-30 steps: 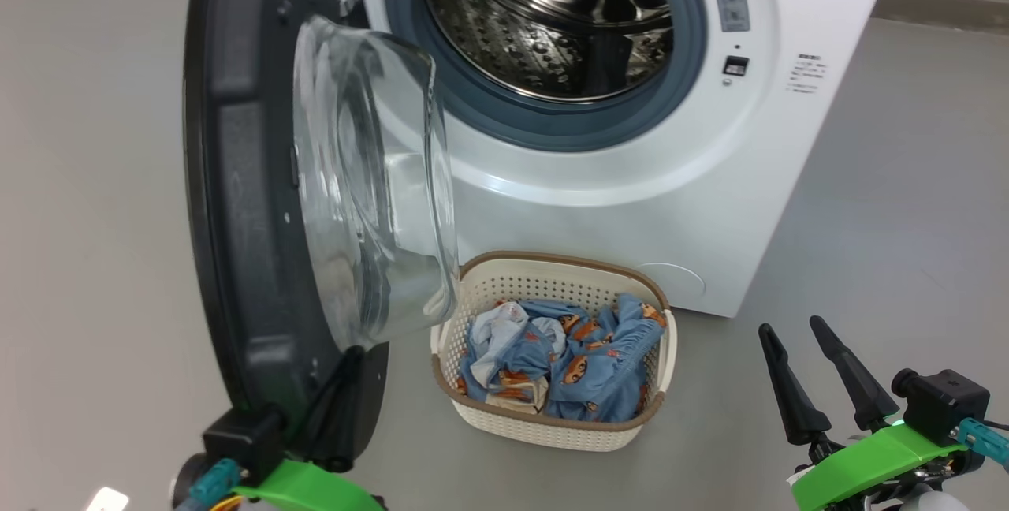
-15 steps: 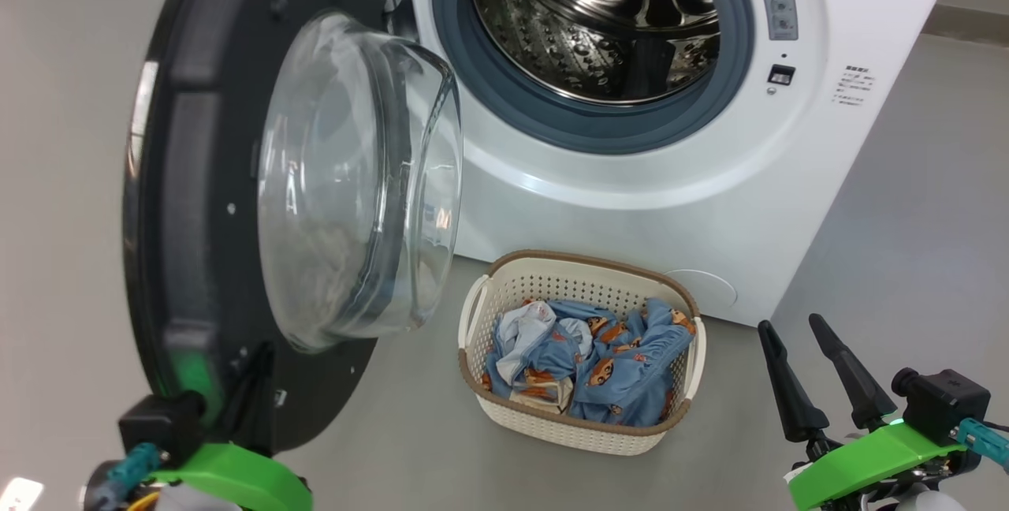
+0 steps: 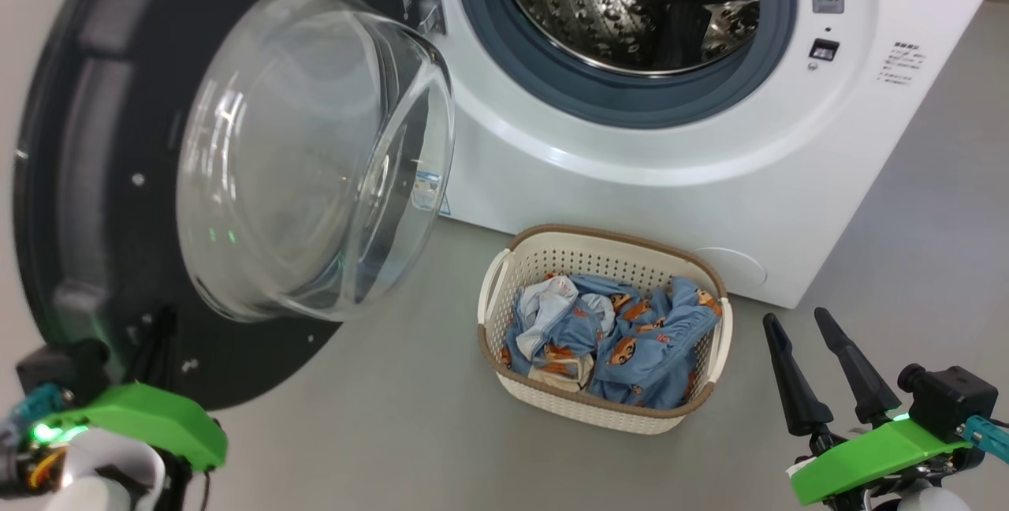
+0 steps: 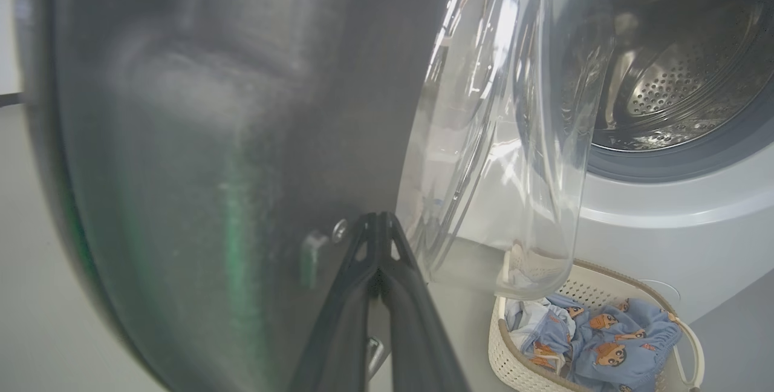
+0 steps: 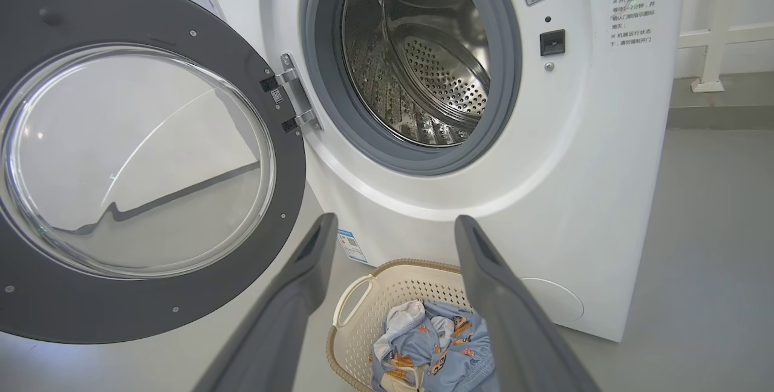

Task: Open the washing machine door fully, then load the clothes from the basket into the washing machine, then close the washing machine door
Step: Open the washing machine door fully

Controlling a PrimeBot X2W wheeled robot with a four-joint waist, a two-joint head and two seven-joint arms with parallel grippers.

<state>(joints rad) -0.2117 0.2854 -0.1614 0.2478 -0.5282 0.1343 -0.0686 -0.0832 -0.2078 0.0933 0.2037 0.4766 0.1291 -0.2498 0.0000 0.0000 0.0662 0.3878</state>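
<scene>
Two: left end effector (image 4: 378, 222) closed against door (image 4: 181, 138), right end effector (image 3: 795, 315) spread empty.

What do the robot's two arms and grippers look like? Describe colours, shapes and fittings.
The left gripper and right gripper each have two long, tapering dark fingers. Behind the right one sits a bright green bracket carrying a black camera block and a teal connector. The left wrist has a matching green bracket, a green light and a pale forearm.
</scene>
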